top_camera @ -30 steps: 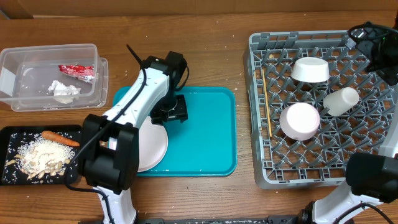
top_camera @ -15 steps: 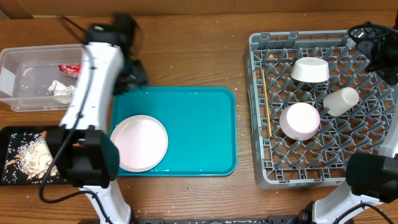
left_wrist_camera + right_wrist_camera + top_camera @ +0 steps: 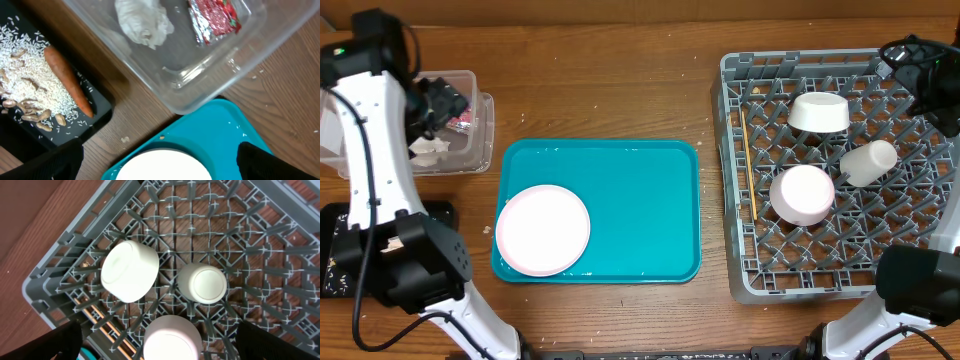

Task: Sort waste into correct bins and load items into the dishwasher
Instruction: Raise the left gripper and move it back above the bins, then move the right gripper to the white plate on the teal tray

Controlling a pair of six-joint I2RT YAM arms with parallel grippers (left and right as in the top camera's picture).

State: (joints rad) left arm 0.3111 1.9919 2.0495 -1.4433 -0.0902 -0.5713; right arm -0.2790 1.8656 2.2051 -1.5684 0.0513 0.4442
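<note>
Plate (image 3: 543, 229) (pale, round) sits flat on the teal tray (image 3: 640, 205).

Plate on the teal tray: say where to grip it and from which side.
The plate lies flat in the teal tray's near-left corner, edges crowding the raised lip. Probably pinch its rim on the side facing the tray's middle, coming down from above.

— Any lettering or labels on your feeds?
— None I can read. The red snack wrapper (image 3: 214, 20) in the clear tub (image 3: 195, 100) shows only a blurred pattern on my left wrist view.
</note>
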